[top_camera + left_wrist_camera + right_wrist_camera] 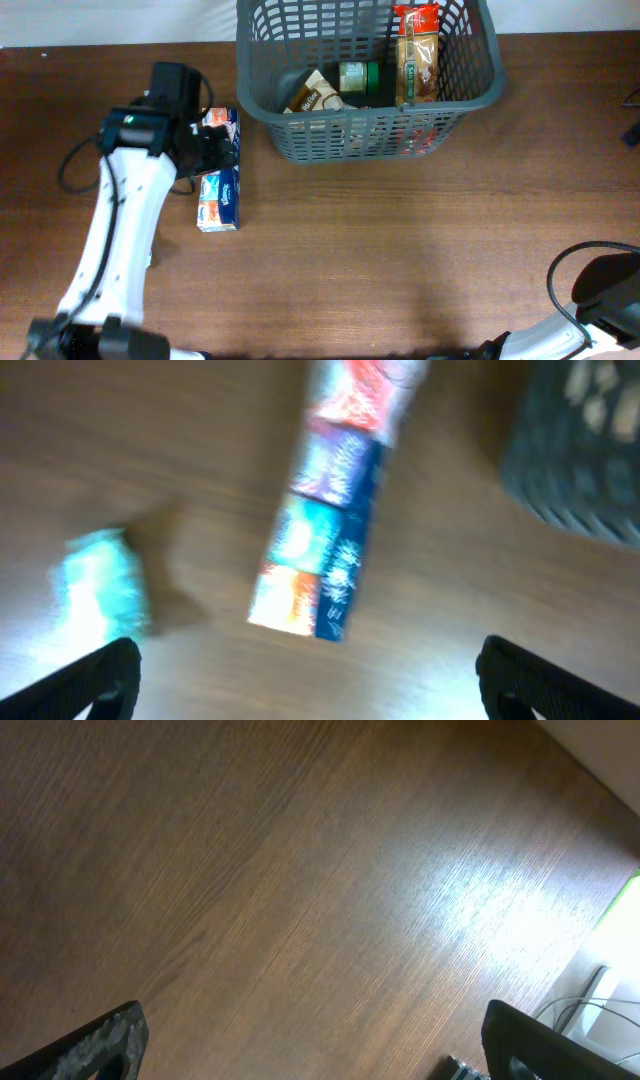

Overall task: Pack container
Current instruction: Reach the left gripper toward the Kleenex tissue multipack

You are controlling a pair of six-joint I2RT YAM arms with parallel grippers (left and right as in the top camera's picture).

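The container (370, 90), a large dark grey lattice basket, stands at the far middle of the table. It holds a tall brown snack packet with a red top (416, 55), a green-lidded jar (357, 77) and a brown pouch (315, 95). A long blue multipack of small boxes (219, 190) lies on the table left of the basket. It also shows, blurred, in the left wrist view (325, 520). My left gripper (210, 148) hovers over the pack, open and empty (310, 680). My right gripper (315, 1040) is open and empty over bare wood.
A blurred teal object (100, 585) lies on the table left of the multipack in the left wrist view. A corner of the basket (580, 450) shows at the upper right there. My right arm (605, 290) sits at the table's near right corner, beside cables (590, 1005).
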